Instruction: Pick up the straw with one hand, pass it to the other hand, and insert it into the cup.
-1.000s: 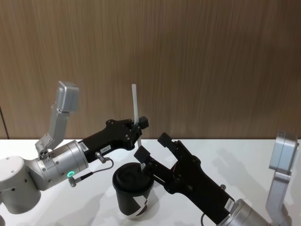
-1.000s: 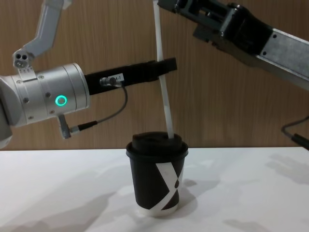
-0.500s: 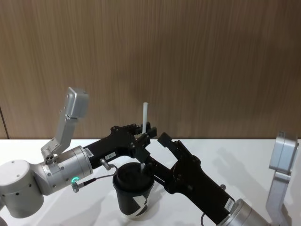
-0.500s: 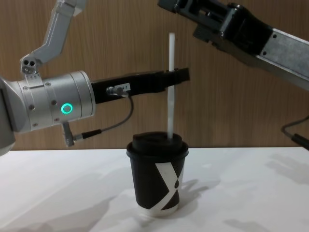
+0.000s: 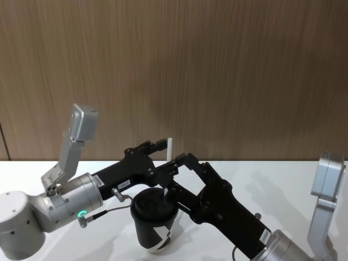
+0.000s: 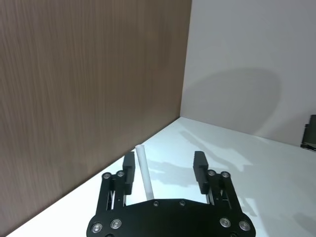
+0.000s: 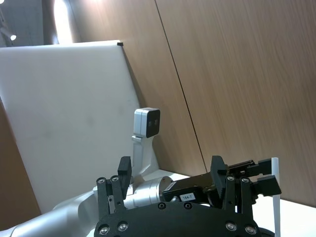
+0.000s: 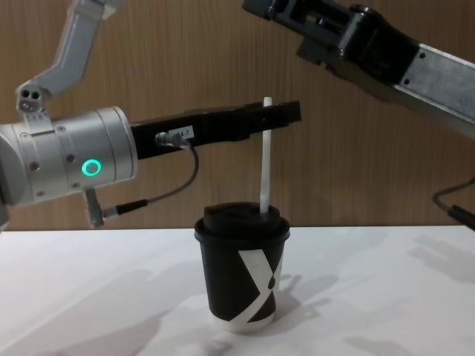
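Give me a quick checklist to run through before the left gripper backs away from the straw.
1. Straw seated in the cup: ok, its lower end enters the lid.
2. Straw upright: ok, close to vertical in the chest view.
3. Left gripper open: ok, its fingers stand apart around the straw.
4. Straw free of the left gripper's fingers: cannot tell, it stands right beside one of them.
5. Right gripper out of the way: ok, open and empty, raised above the cup.
6. Cup standing upright on the table: ok.
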Controlling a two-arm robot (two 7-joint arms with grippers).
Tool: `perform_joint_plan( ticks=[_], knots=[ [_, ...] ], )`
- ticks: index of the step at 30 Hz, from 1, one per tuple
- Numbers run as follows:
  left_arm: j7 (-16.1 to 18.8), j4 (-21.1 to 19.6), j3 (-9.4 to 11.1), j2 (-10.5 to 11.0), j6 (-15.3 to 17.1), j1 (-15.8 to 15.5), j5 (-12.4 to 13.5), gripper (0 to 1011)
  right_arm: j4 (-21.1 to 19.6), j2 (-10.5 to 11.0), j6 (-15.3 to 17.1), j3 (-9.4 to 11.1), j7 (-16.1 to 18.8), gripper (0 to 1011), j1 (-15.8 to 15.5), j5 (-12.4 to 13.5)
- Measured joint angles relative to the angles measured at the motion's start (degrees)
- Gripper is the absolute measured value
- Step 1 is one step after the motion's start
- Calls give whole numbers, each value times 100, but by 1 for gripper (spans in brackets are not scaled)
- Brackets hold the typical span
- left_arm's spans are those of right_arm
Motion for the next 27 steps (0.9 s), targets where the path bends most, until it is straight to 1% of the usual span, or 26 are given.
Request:
perform_joint_plan(
  ticks=[2, 3, 5, 9, 11, 19, 27],
  knots=[
    [43, -113, -35, 47, -4, 72, 3, 783, 0, 0, 0, 0, 0, 1001, 0, 0],
    [57, -136, -42, 57, -6, 87, 5, 796, 0, 0, 0, 0, 0, 1001, 0, 0],
    [109, -264, -81, 112, -13, 172, 10, 868, 0, 1, -1, 0, -1, 1001, 0, 1],
    [198, -461, -152, 203, -23, 309, 19, 968, 0, 2, -14, -7, -15, 1001, 1, 1],
    [246, -588, -200, 264, -28, 400, 26, 1002, 0, 2, -27, -9, -32, 1001, 1, -2],
    [397, -998, -353, 471, -29, 732, 29, 1000, 5, 5, -107, -4, -173, 1001, 4, -89],
    [462, -1251, -436, 594, -18, 980, 1, 1000, 116, 32, -227, 70, -407, 1001, -29, -230]
  ],
)
